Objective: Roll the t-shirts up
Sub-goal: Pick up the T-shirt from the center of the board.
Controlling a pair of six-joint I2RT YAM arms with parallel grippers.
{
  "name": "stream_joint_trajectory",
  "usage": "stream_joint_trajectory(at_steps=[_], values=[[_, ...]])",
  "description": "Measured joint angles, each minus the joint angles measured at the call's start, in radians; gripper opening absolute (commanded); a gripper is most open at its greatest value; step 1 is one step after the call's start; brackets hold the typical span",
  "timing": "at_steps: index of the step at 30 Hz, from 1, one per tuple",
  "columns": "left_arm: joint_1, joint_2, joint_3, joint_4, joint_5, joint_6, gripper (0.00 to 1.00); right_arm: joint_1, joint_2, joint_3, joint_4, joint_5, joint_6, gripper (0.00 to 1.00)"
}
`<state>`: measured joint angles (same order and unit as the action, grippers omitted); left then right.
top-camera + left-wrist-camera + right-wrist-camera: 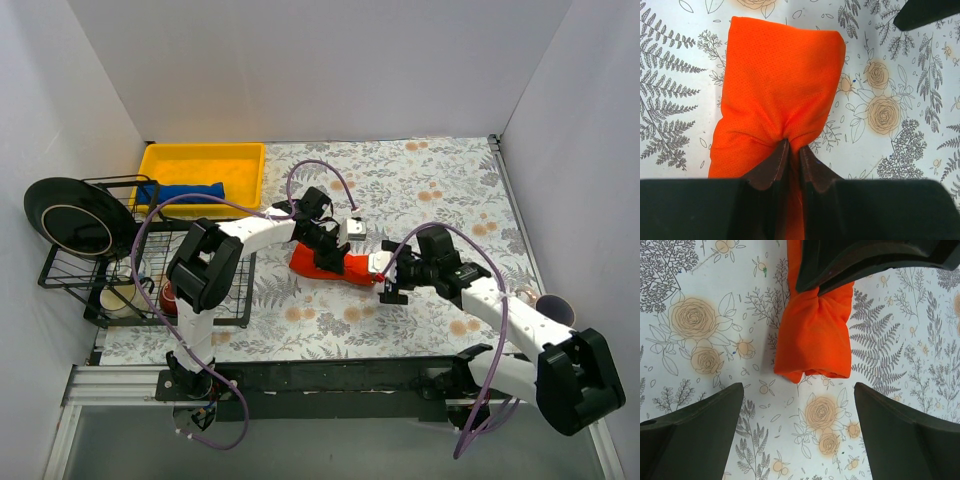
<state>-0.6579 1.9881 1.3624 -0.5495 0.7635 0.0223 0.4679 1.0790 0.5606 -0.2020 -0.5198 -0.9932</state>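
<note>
The left gripper (790, 149) has its two dark fingers pressed almost together on a fold of the orange-red t-shirt (780, 85), and the cloth puckers into creases where they pinch it. In the left wrist view the shirt is a rolled bundle. It runs from the bottom centre up to the upper middle of the frame, and its far end is blunt and lies flat on the floral tablecloth (900, 125).

The right gripper (799, 390) is spread wide. One finger sits in the lower left corner of the right wrist view and the other in the lower right, with only tablecloth between them. The near end of the orange-red t-shirt lies just above that gap, apart from both fingers. At the top of the same view the dark body of the left gripper covers the upper part of the bundle.

From the top camera the orange-red t-shirt lies near the centre of the frame. The left gripper is on it from the upper left, and the right gripper is at its right end.

The royal blue t-shirt (185, 192) lies bundled in a yellow tray (205, 152) in the upper left, well apart from both grippers. Below the tray, along the left edge, a wire rack (70, 268) holds a black round dish (70, 215).
</note>
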Motion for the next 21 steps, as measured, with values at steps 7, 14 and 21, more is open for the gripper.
stream_joint_trajectory(at_steps=[7, 14, 21], values=[[0.002, 0.0, 0.0, 0.003, 0.005, -0.037, 0.08, 0.042, 0.106, 0.031, 0.088, -0.006, 0.01, 0.99], [0.01, 0.001, 0.0, 0.003, 0.014, -0.057, 0.08, 0.085, 0.263, 0.045, 0.174, -0.008, 0.002, 0.9], [0.024, 0.003, -0.004, -0.005, 0.035, -0.058, 0.38, 0.097, 0.396, 0.056, 0.306, 0.04, -0.01, 0.32]])
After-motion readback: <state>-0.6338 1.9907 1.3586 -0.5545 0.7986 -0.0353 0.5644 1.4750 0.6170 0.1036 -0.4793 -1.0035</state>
